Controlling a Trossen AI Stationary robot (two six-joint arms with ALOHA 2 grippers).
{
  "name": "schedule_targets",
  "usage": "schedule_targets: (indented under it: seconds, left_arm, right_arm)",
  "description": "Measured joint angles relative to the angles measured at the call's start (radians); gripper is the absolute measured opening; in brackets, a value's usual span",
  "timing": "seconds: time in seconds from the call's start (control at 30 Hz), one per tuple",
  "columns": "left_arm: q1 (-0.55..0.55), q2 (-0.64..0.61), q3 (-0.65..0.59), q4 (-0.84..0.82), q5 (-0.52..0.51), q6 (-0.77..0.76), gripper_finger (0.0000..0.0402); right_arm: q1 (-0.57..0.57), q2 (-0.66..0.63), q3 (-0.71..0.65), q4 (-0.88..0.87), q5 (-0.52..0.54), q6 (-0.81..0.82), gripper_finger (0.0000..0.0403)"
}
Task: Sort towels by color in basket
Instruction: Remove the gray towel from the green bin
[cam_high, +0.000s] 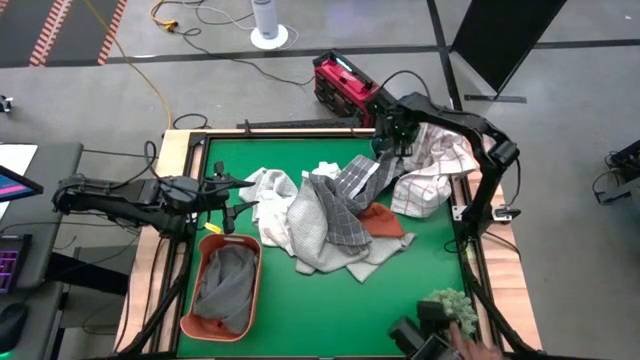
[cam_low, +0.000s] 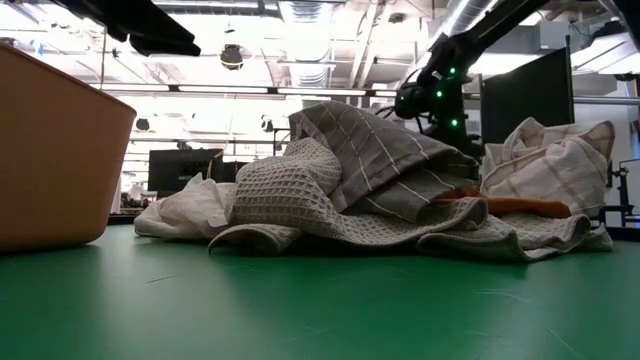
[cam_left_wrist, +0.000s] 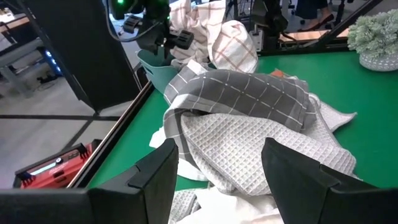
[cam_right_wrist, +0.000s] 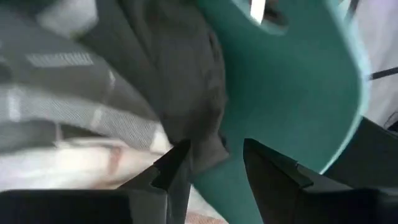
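High view: the towel heap (cam_high: 325, 215) sprawls across the green table (cam_high: 300, 310), its long axis running from the left arm's side toward the far right corner; a grey checked towel (cam_high: 352, 185) lies on top, a rust-orange towel (cam_high: 385, 222) beside it; a white checked towel (cam_high: 432, 165) hangs over the side of the teal basket (cam_right_wrist: 292, 81); the right gripper (cam_high: 390, 130) hovers there, fingers parted, gripping nothing; the left gripper (cam_high: 228, 197) waits with fingers apart beside the orange basket (cam_high: 222, 288), which holds a plain grey towel (cam_high: 228, 280).

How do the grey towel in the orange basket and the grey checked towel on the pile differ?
The plain grey towel lies crumpled inside the orange basket, already sorted; the grey checked towel drapes over the pile on the green table, still unsorted. The first shows no pattern; the second carries thin pale check lines. Both are grey cloth, and neither is gripped.
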Motion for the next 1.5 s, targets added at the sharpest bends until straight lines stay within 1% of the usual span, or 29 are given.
schedule_targets:
  seconds: [0.07, 0.17, 0.33, 0.43, 0.57, 0.77, 0.83, 0.93, 0.97, 1.0, 1.1, 1.2, 1.3, 1.43, 1.5]
  left_arm:
    - [0.0, 0.0, 0.0, -0.011, 0.0, -0.003, 0.0222]
    - [0.0, 0.0, 0.0, -0.018, 0.0, -0.003, 0.0222]
    - [0.0, 0.0, 0.0, -0.018, 0.0, 0.001, 0.0222]
    - [0.0, 0.0, 0.0, -0.017, 0.0, 0.003, 0.0222]
    - [0.0, 0.0, 0.0, -0.017, 0.0, 0.002, 0.0222]
    - [0.0, 0.0, 0.0, -0.014, 0.0, 0.001, 0.0222]
    - [0.0, 0.0, 0.0, -0.014, 0.0, 0.0, 0.0222]
    - [0.0, 0.0, 0.0, -0.013, 0.0, -0.002, 0.0222]
    - [0.0, 0.0, 0.0, -0.013, 0.0, -0.001, 0.0222]
    - [0.0, 0.0, 0.0, -0.009, 0.0, 0.0, 0.0222]
    - [0.0, 0.0, 0.0, -0.003, 0.0, 0.003, 0.0222]
    - [0.0, 0.0, 0.0, -0.003, 0.001, 0.001, 0.0222]
    - [0.0, 0.0, 0.0, -0.003, 0.001, -0.001, 0.0222]
    - [0.0, 0.0, 0.0, -0.003, 0.002, -0.003, 0.0222]
    - [0.0, 0.0, 0.0, -0.004, 0.002, -0.003, 0.0222]
  right_arm:
    - [-0.011, 0.011, 0.0, -0.002, -0.018, -0.018, 0.0186]
    - [-0.03, 0.012, 0.0, -0.01, -0.102, -0.049, 0.0204]
    - [-0.03, 0.012, 0.0, -0.019, -0.081, -0.081, 0.025]
    - [-0.027, 0.013, 0.0, -0.013, -0.071, -0.096, 0.0261]
    - [-0.029, 0.013, 0.0, -0.009, -0.053, -0.089, 0.0258]
    - [-0.03, 0.025, 0.0, -0.019, -0.039, -0.022, 0.0248]
    - [-0.016, 0.049, 0.0, -0.049, 0.009, 0.006, 0.0247]
    - [0.032, 0.081, 0.012, -0.108, 0.18, 0.067, 0.0247]
    - [0.045, 0.081, 0.016, -0.111, 0.198, 0.079, 0.0247]
    - [0.053, 0.08, 0.022, -0.108, 0.196, 0.086, 0.0247]
    - [0.058, 0.079, 0.033, -0.1, 0.144, 0.089, 0.0247]
    - [0.038, 0.079, 0.036, -0.093, 0.13, 0.09, 0.0247]
    - [0.015, 0.087, 0.036, -0.094, 0.093, 0.111, 0.0246]
    - [0.013, 0.146, 0.036, -0.12, 0.088, 0.12, 0.0245]
    - [0.025, 0.178, 0.036, -0.115, 0.14, 0.11, 0.0238]
